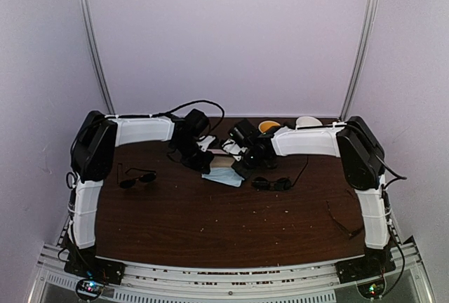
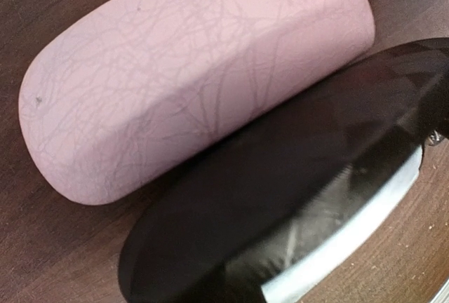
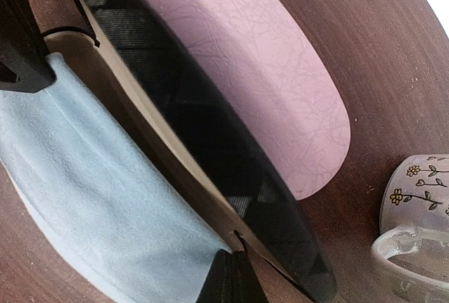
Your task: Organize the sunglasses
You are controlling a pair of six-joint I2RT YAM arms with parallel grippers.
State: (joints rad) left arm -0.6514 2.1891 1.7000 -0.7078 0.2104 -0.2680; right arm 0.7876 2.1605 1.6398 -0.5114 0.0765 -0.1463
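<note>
The step in hand seems to be the preparing of a case, not yet the moving of sunglasses. Both hands are at the middle of the counter, toward its back edge, over the pink case and the black case, which lie side by side and touch. The black case stands open and shows a beige lining. A light-blue cloth lies against this lining.

No pair is held or packed. A dark pair lies near the left edge. A second pair lies just in front of the right hand. A thin pair lies near the right edge, beside the right arm.

The next move, I think, needs one hand to come off the cases and reach for the nearest pair, while the case stays open.

Both arms stretch inward and bend down, so the left hand and the right hand nearly meet. Both hands are closed. Whether the right one nips the cloth I cannot tell.
</note>
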